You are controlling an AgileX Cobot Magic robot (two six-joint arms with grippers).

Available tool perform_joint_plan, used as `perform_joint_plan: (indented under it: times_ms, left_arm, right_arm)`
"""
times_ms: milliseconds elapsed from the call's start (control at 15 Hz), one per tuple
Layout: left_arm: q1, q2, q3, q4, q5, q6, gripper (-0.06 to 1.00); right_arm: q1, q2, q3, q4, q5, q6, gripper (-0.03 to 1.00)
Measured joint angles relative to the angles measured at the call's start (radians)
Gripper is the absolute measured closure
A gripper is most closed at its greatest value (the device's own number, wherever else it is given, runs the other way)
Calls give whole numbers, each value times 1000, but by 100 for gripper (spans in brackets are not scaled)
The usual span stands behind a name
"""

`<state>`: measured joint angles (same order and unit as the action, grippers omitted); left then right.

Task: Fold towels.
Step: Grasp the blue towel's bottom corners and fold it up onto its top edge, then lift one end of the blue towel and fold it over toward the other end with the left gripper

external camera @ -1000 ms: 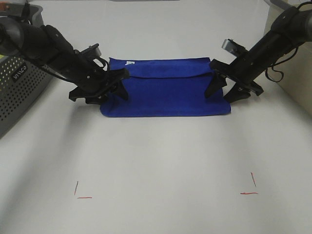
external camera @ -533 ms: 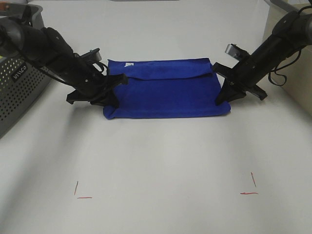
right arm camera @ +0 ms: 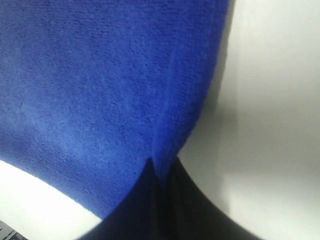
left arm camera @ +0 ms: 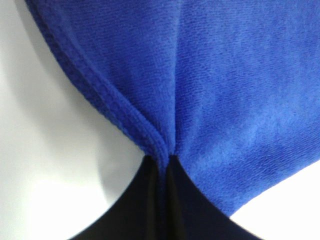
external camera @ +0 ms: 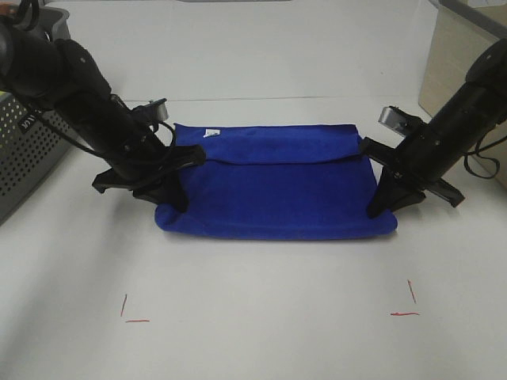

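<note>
Exterior high view: the blue towel (external camera: 273,182) lies folded on the white worktop (external camera: 261,269). A narrow flap is turned over along its far edge, and the small white tag (external camera: 211,132) sits near its far left corner. The left hand (external camera: 174,198) stands at the towel's left end, the right hand (external camera: 380,207) at its right end. A grey basket (external camera: 24,150) sits at the far left.

Left wrist view: the left hand (left arm camera: 161,162) is clenched on the towel's hemmed edge.

Right wrist view: the right hand (right arm camera: 160,170) pinches the towel's edge, fingers closed on the cloth.
</note>
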<state>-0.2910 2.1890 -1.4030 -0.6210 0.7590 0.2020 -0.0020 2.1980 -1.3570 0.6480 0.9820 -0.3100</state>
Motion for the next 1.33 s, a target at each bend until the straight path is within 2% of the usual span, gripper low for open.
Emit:
perform_joint_plan:
  times_ms: [133, 333, 600, 933, 1133, 1333]
  left_arm:
    - [-3, -42, 55, 1, 5, 0, 93]
    - [-3, -87, 38, 1, -2, -30, 93]
    - [2, -63, -96, 2, -52, -100, 93]
    - [77, 9, -223, 0, -136, -107, 93]
    - [87, 82, -325, 0, -179, -107, 93]
    - [87, 185, -420, -3, -188, -106, 93]
  right_arm:
    - [0, -56, 61, 12, -12, -23, 97]
    - [0, -95, 33, 22, -20, -26, 97]
    - [0, -65, -147, 22, -30, -16, 97]
    - [0, 81, -394, 25, -26, 27, 97]
    - [3, 170, -523, 29, -27, 29, 97]
    - [3, 234, -565, 29, -52, 31, 97]
